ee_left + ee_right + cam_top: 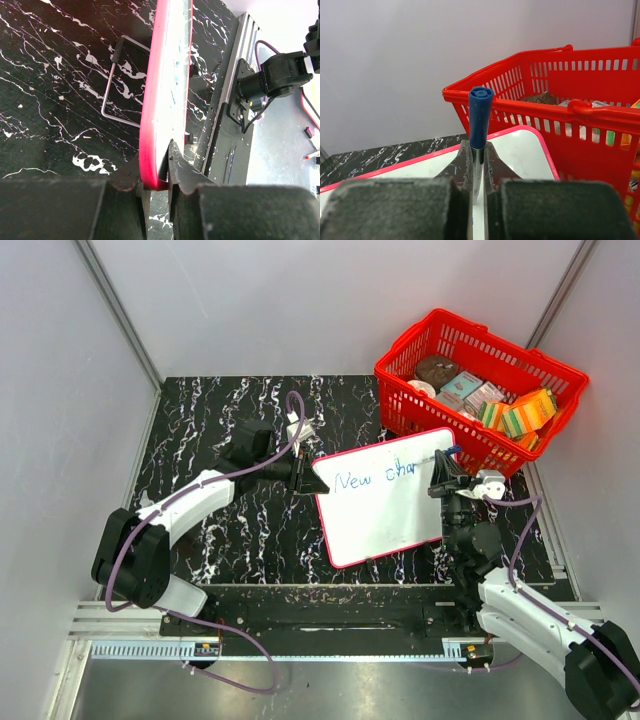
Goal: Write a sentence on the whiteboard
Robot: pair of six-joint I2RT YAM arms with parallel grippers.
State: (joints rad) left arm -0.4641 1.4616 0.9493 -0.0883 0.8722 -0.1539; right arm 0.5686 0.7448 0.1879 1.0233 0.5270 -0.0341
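The likeliest trouble is the whiteboard (385,505) shifting under the pen. The left gripper (303,478) pinches it only at the thin red rim of its left edge, so a firm stroke at the opposite side could pivot the board or pull the rim out of the pads, and the line of script would skew. A second risk is crowding: the sentence (375,475), reading "New char" in blue, is nearing the board's far right corner. That corner lies just beside the red basket (470,350) at the far right corner of the tabletop (220,420), so the wrist could knock the basket wall or the writing could run off the board. The marker (480,117) could also slide within the grasp if pressed too hard. The left arm reaches in from the near left, forearm low, its jaws clenched on the rim; in its wrist view the board is seen edge-on, with a bent wire loop (112,85) on the tabletop beside it. The right arm rises from the near right edge, and the right gripper (447,468) is clamped tight on the marker over the board's far right corner. Whether the tip touches the surface I cannot tell.
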